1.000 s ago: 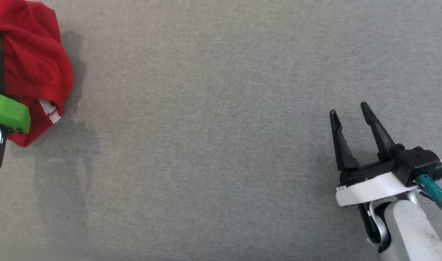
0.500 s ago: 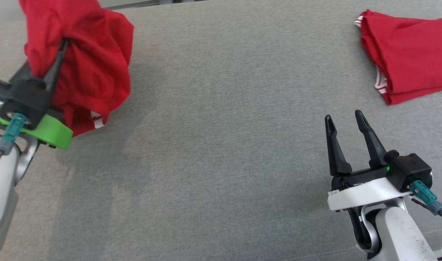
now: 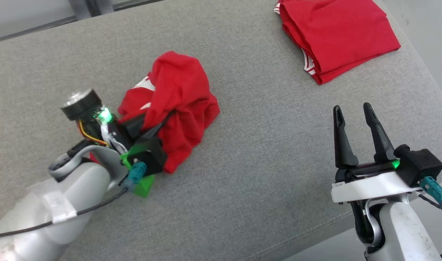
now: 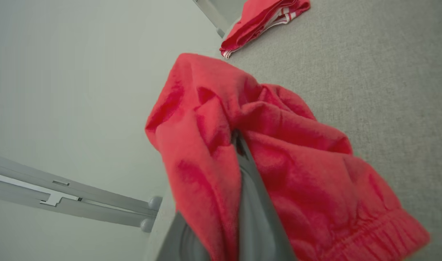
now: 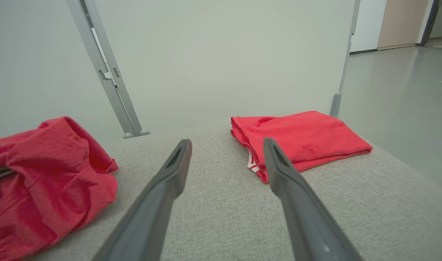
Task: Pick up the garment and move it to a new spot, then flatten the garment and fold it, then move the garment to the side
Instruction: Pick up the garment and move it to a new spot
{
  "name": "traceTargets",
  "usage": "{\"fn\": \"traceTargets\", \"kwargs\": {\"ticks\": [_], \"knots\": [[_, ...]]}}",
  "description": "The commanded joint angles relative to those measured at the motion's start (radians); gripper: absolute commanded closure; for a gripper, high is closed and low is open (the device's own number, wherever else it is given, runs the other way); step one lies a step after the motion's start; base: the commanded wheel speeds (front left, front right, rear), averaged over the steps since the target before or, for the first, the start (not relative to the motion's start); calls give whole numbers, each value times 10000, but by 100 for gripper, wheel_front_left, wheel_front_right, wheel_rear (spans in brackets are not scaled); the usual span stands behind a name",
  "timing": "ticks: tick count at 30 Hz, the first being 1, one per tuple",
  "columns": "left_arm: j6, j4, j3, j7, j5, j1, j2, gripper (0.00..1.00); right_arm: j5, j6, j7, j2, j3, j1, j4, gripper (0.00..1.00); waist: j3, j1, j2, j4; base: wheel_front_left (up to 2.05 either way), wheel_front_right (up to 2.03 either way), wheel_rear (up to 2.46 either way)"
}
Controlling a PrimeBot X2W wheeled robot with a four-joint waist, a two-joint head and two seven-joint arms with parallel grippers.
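Note:
The garment (image 3: 181, 94) is a crumpled red bundle with white trim, resting in a heap on the grey fabric surface (image 3: 264, 145) left of centre. My left gripper (image 3: 166, 120) is shut on the garment, its dark fingers buried in the folds. In the left wrist view the red garment (image 4: 279, 163) wraps around both sides of the closed fingers (image 4: 251, 195). My right gripper (image 3: 353, 110) stands open and holds nothing at the lower right, well apart from the bundle. The right wrist view shows the garment (image 5: 43, 170) at far left, beside the spread right gripper (image 5: 226, 145).
A second red garment (image 3: 333, 32), neatly folded, lies at the far right corner of the surface (image 5: 300, 141) (image 4: 264, 18). The surface drops off at its right edge (image 3: 427, 76) and front edge. Grey metal frame posts (image 5: 105, 72) stand behind against a pale wall.
The head camera has swung, shifting the whole picture. My left gripper has carried the garment from the far left toward the middle and down onto the surface. The right gripper has stayed open.

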Motion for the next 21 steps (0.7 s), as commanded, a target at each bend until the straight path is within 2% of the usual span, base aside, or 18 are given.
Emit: {"fn": "traceTargets", "kwargs": {"ticks": [1, 4, 5, 6, 10, 14, 18, 21], "knots": [[44, 255, -162, -141, 162, -44, -206, 100, 111, -16, 0, 23, -3, -79, -61, 0, 476, 0, -1, -305, 0, 0, 0], [142, 973, -574, -431, 292, 128, -797, 100, 209, -16, 0, 22, -19, -52, -64, 0, 599, 0, -1, -242, 0, 0, 0], [171, 1193, -716, -499, 271, 184, -1030, 54, 211, -16, 0, 20, -42, -79, -46, 0, 613, 0, -1, -192, 0, 0, 0], [205, 1342, -830, -564, 320, 201, -1202, 0, 190, -16, 0, 18, -72, -102, -27, 0, 607, 0, -1, -131, 0, 0, 0], [652, 1655, -906, -707, 69, 405, -1873, 0, 2, -16, 0, 18, -70, -98, 43, 0, 370, 0, -1, 201, 0, 0, 0], [1317, 950, -512, -731, -562, 925, -2334, 0, -186, -16, 0, 16, -31, 122, 103, 0, -123, 0, -1, 735, 0, 0, 0], [1870, -393, 77, -727, -1363, 1917, -2234, 0, -244, -16, 0, -43, 55, 338, 178, 0, -718, 0, -1, 1405, 0, 0, 0], [2518, -1441, 641, -727, -1859, 2883, -2020, 0, -249, -16, 0, -130, 174, 566, 263, 0, -1265, 0, -1, 1953, 0, 0, 0]]}}
